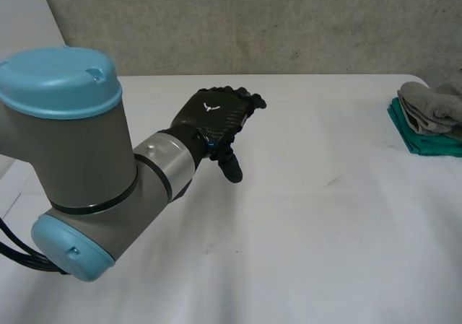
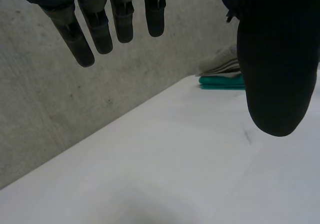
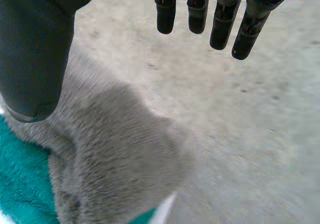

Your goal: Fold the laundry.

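Observation:
A folded grey cloth (image 1: 432, 107) lies on top of a folded teal cloth (image 1: 426, 141) at the table's far right edge. My left hand (image 1: 216, 122) hovers over the middle of the white table (image 1: 317, 216), fingers (image 2: 95, 29) straight and thumb (image 2: 277, 64) apart, holding nothing. The stack, grey cloth (image 2: 222, 62) over teal cloth (image 2: 222, 82), sits far beyond that hand. My right hand (image 3: 35, 49) hangs just above the grey cloth (image 3: 110, 159), with straight fingers (image 3: 215, 14) spread from the thumb and nothing between them. The teal cloth (image 3: 22, 184) peeks out beneath the grey one.
A grey concrete wall (image 1: 274, 21) runs behind the table's far edge. The left arm's large grey joint with light-blue caps (image 1: 68, 158) stands at the near left.

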Robot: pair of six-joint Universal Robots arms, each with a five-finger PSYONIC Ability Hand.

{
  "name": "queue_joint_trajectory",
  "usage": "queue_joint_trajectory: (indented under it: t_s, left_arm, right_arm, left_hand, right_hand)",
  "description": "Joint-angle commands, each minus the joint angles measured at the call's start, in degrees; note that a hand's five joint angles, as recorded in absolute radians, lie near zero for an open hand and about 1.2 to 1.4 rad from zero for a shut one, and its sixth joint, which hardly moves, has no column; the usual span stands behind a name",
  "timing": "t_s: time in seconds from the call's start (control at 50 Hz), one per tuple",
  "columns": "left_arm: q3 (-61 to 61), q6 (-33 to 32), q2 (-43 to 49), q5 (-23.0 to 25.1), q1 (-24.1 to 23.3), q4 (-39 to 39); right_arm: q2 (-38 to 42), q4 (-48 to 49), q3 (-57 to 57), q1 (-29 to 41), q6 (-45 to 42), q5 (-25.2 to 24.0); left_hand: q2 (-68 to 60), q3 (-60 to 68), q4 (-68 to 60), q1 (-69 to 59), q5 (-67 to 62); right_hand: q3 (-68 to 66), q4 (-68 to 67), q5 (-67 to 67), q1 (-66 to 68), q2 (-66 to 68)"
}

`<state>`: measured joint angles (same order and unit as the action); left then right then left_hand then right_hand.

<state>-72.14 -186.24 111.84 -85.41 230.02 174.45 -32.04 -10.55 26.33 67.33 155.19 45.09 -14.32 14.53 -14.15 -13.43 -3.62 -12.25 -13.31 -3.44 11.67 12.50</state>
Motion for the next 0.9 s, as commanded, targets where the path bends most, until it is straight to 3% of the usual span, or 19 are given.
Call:
queue_joint_trajectory:
  t_s: [0.02,0.08,0.18,0.3,0.44,0.52,0.62,0.7,0.9]
  left_arm:
    - [-0.36,0.09,-2.15,-0.28,0.43,0.01]
    - [-0.54,0.17,-4.08,-2.29,1.56,0.1]
    - [-0.72,0.26,-6.98,-6.08,3.32,0.27]
    - [-1.51,0.35,-10.06,-10.03,5.87,0.36]
    - [-4.4,0.61,-13.58,-13.38,9.65,0.45]
    - [-7.13,0.88,-15.51,-13.64,10.97,0.45]
    - [-10.9,1.14,-17.0,-13.64,12.29,0.62]
    - [-12.32,1.23,-17.27,-13.47,12.99,0.71]
    - [-14.95,4.47,-17.88,-12.94,13.26,4.83]
  right_arm:
    - [-13.04,-8.69,3.55,-0.1,-5.24,13.95]
    - [-19.0,-10.1,3.55,0.08,-9.37,23.95]
    - [-25.35,-9.93,4.69,5.42,-7.98,32.24]
    - [-29.56,-9.32,9.85,19.91,3.24,33.39]
    - [-38.88,-6.6,24.62,29.86,13.9,34.0]
    - [-41.44,0.69,36.31,36.37,16.46,37.16]
    - [-43.46,11.75,48.44,43.74,16.02,45.06]
    - [-42.93,14.59,50.83,46.75,14.35,47.28]
    - [-42.93,15.12,53.11,47.72,12.68,47.46]
  left_hand:
    - [0.91,-1.11,0.74,0.02,0.21]
    - [1.08,-1.28,0.91,0.18,0.37]
    - [1.41,-1.62,1.24,0.52,0.71]
    - [2.59,-2.8,2.42,1.7,1.89]
    - [3.1,-3.3,2.93,2.2,2.39]
    - [3.26,-3.47,3.09,2.37,2.56]
    - [3.26,-3.47,3.09,2.37,2.56]
    - [3.43,-3.64,3.26,2.54,2.73]
    - [3.6,-3.8,3.43,2.71,2.9]
  right_hand:
    - [2.25,3.31,3.44,-1.67,-2.5]
    - [2.25,3.31,3.44,-1.67,-2.5]
    - [2.25,3.31,3.44,-1.67,-2.5]
    - [2.25,3.31,3.44,-1.67,-2.5]
    - [2.25,3.31,3.44,-1.67,-2.5]
    - [2.25,3.31,3.44,-1.67,-2.5]
    - [2.25,3.31,3.44,-1.67,-2.5]
    - [2.25,3.31,3.44,-1.67,-2.5]
    - [2.25,3.31,3.44,-1.67,-2.5]
